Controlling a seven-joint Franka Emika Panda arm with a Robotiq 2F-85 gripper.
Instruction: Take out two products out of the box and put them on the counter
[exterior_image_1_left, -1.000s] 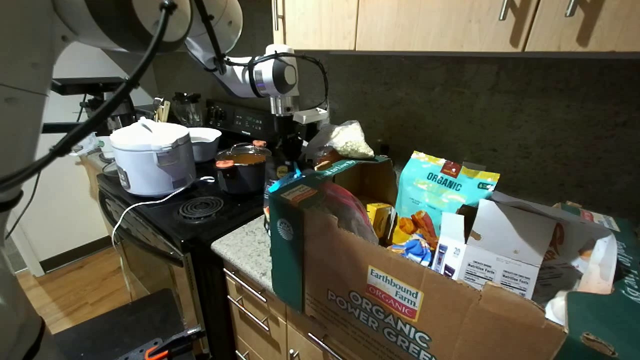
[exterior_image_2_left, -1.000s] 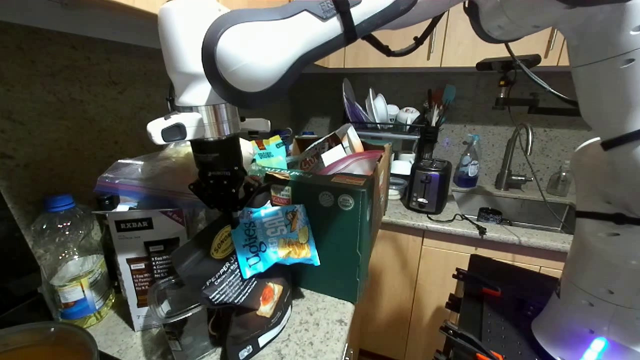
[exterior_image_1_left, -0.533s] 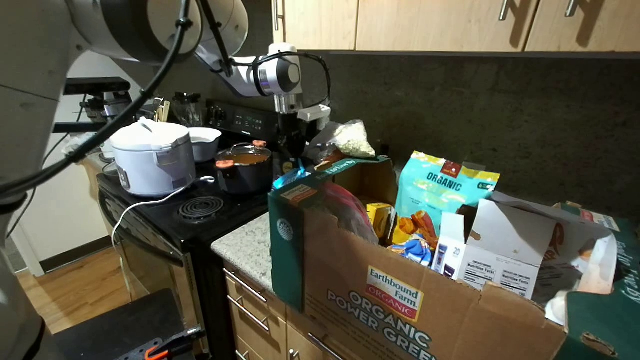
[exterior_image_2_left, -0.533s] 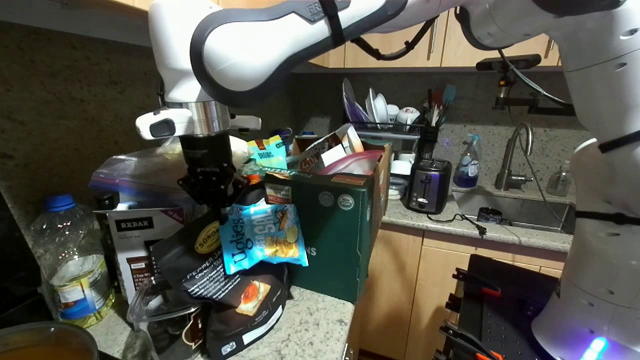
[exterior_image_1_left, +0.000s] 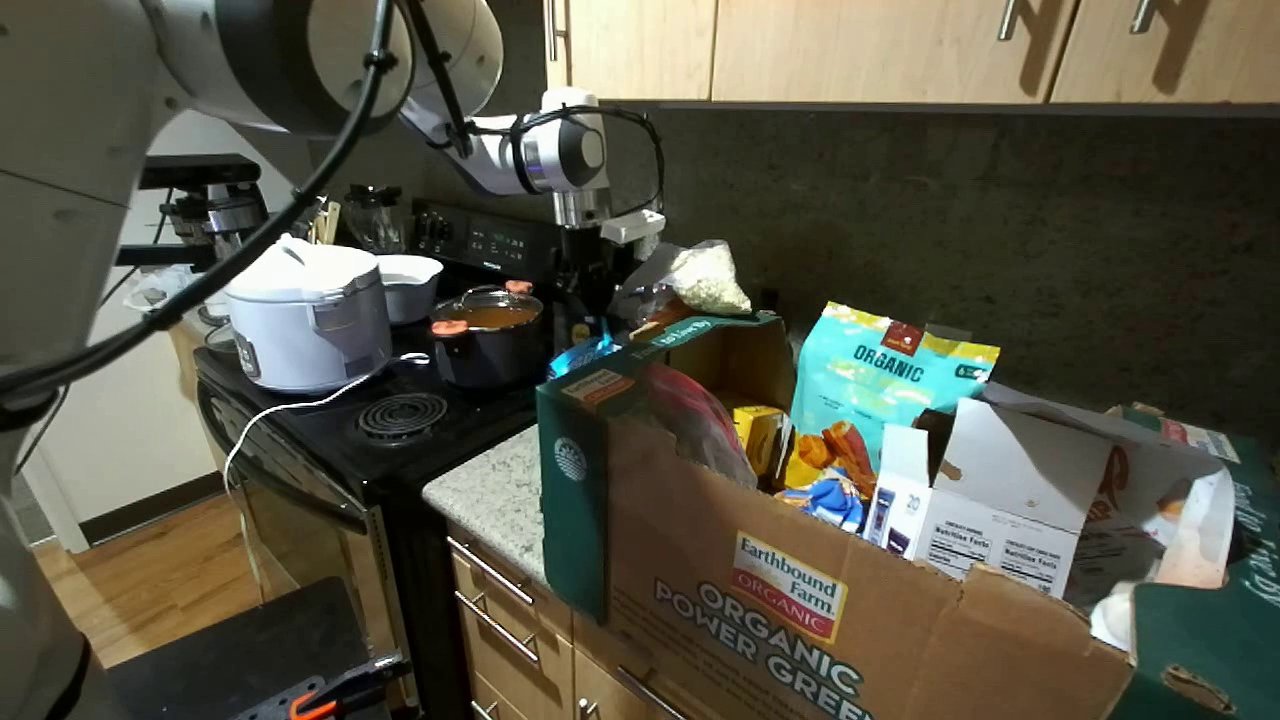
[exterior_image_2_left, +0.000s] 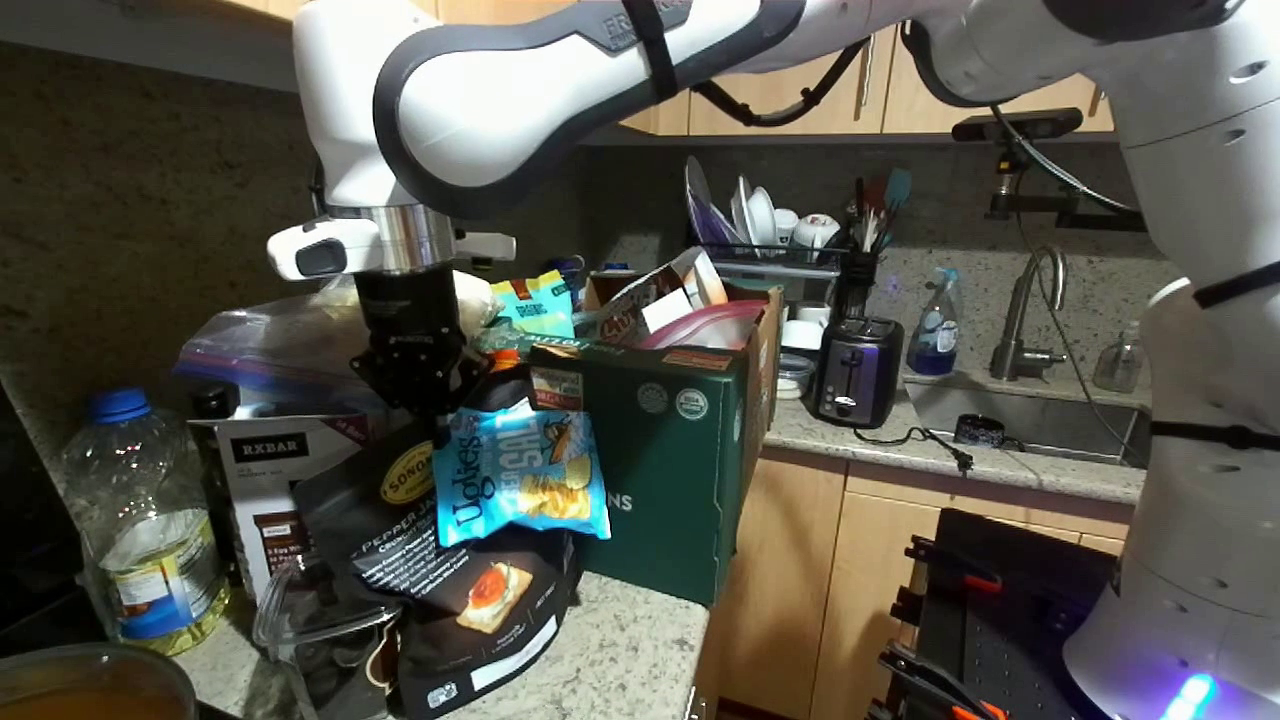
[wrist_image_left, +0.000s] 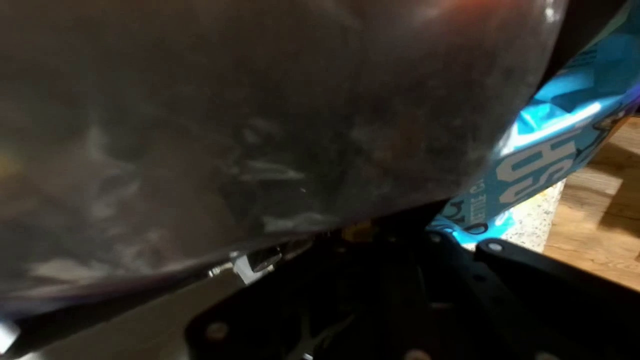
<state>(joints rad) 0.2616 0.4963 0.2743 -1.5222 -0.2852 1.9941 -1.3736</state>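
Claw (exterior_image_2_left: 441, 432): fingertips together, clamped on an upper corner of the blue chip bag (exterior_image_2_left: 525, 475). The bag hangs tilted, below and to one side of the claw, printed "Uglies" and "SALT", outside the cardboard box (exterior_image_2_left: 660, 480) and above the counter (exterior_image_2_left: 650, 640). Whether it touches the box wall or the black pouch (exterior_image_2_left: 490, 600) behind it: cannot tell.

In both exterior views the cardboard box stands beside the claw, top open. Contents, going away from the claw: pink-edged bag (exterior_image_1_left: 700, 425) at the near end; yellow carton (exterior_image_1_left: 757, 438); teal pouch (exterior_image_1_left: 880, 385) marked "ORGANIC", upright, rising above the rim; blue-and-white wrapper (exterior_image_1_left: 830, 498), low down; white carton (exterior_image_1_left: 1000, 530) with "Nutrition Facts" panels.

Below the claw: the black pouch, "SONOMA" on its front, and a clear plastic container (exterior_image_2_left: 325, 640), contents indistinct. On the claw's side away from the cardboard box: RXBAR carton (exterior_image_2_left: 275, 480) and blue-capped bottle (exterior_image_2_left: 160, 570), upright, some yellow liquid in its lower part. Just beside the claw: clear bag (exterior_image_1_left: 708, 280) holding something pale. Near the claw, on the stove (exterior_image_1_left: 470, 430): pot (exterior_image_1_left: 488, 350), lid on, orange-brown contents showing through.
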